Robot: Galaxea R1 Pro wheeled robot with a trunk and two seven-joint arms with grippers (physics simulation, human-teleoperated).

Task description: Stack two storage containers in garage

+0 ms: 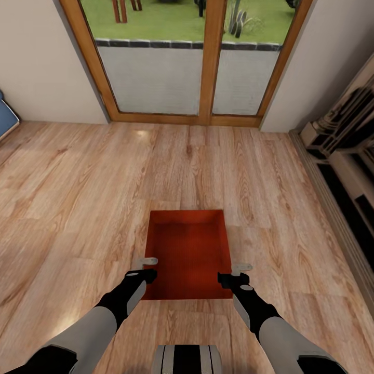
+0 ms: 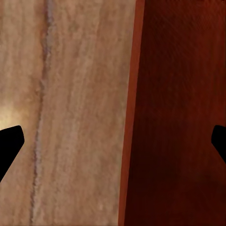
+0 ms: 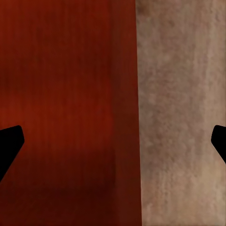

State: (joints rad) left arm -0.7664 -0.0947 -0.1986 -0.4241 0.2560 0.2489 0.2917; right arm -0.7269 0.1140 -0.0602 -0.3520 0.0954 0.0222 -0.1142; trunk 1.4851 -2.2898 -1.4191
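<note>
While poised over the light wood plank floor (image 1: 78, 176), straddled a wall at each side. Left gripper (image 1: 147, 267) down at the left wall of the red-orange storage container (image 1: 189, 254), near its close corner; fingers spread wide, one tip (image 2: 10, 143) outside over the planks, the other (image 2: 219, 141) over the bin's inside, rim running between them. No contact visible, nothing clamped. Right gripper (image 1: 236, 274) mirrored at the right wall, likewise wide open, one fingertip (image 3: 10, 143) over the red interior, the other (image 3: 219, 141) over the floor, wall edge between, nothing held. Container sat flat on the planks in the living room, open top up, empty inside, straight ahead of the trunk. Beyond it, wood-framed glass doors (image 1: 208, 62) with grass outside. Blue sofa (image 1: 6, 117) edge peeked in at far left; dark fireplace surround (image 1: 343, 156) along the right.
</note>
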